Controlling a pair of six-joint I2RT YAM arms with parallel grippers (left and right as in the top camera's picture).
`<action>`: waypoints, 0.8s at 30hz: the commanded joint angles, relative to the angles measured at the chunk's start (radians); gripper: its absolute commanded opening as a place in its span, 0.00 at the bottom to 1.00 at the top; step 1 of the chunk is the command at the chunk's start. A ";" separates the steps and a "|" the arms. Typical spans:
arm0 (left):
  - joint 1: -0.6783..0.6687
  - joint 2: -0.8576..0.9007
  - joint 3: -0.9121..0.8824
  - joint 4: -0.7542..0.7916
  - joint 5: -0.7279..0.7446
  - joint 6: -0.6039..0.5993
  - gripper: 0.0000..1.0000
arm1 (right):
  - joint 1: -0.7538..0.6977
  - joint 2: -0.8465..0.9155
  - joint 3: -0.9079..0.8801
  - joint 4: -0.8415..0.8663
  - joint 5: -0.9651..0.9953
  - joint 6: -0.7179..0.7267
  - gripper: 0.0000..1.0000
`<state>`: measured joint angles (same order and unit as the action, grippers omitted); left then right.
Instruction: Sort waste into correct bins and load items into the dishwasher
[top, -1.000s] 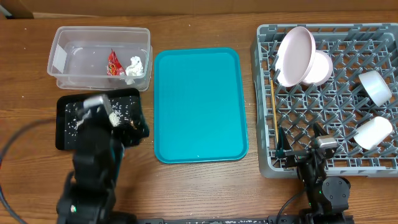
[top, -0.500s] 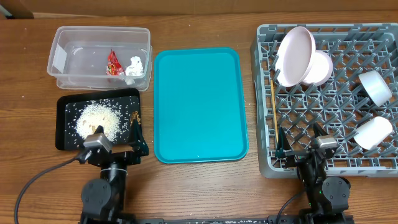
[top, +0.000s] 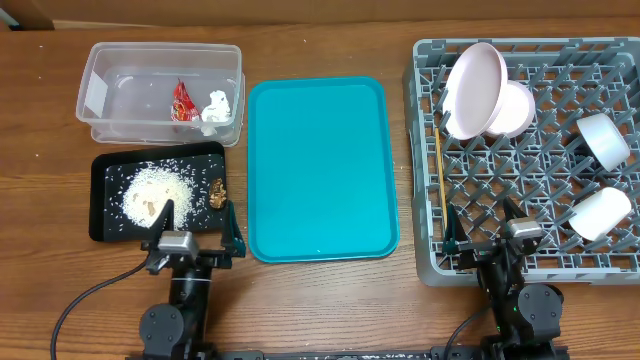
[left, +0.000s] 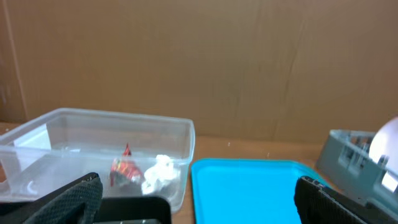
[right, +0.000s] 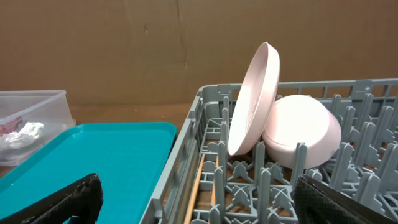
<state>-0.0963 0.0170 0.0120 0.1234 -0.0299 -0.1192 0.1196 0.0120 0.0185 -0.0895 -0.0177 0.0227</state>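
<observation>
Hanging wide open and empty, my left pincer (top: 200, 225) sits at the near edge of the black tray (top: 105, 225), with the rice (top: 150, 190) and the brown scrap (top: 217, 190) just ahead of its fingertips. I judge a careless push forward could shove the tray and scatter grains onto the table (top: 40, 290). The red wrapper (top: 183, 101) and tissue (top: 216, 106) rest beyond in the clear tub (top: 100, 60). My right pincer (top: 481, 228), equally spread and holding nothing, hovers over the near rim of the rack (top: 430, 265), the chopsticks (top: 441, 180) just ahead, the plate (top: 472, 85) and bowl (top: 515, 110) farther in. From the left wrist, the tub (left: 93, 124) with wrapper (left: 124, 168) and tissue (left: 158, 174) lies ahead between my spread fingers (left: 68, 199), well apart from them. From the right wrist, the plate (right: 256, 99) leans on the bowl (right: 301, 130) among the pegs, chopsticks (right: 200, 171) lying below. Snagging a peg or clipping the sticks might, I think, jolt that leaning plate over.
</observation>
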 joint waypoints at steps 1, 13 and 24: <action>0.006 -0.014 -0.008 -0.047 0.020 0.071 1.00 | 0.006 -0.009 -0.010 0.005 0.002 0.003 1.00; 0.006 -0.014 -0.007 -0.201 0.031 0.019 1.00 | 0.006 -0.009 -0.010 0.005 0.002 0.003 1.00; 0.006 -0.013 -0.007 -0.201 0.031 0.019 1.00 | 0.006 -0.009 -0.010 0.005 0.002 0.003 1.00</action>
<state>-0.0963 0.0151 0.0082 -0.0784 -0.0143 -0.0971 0.1196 0.0120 0.0185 -0.0906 -0.0181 0.0227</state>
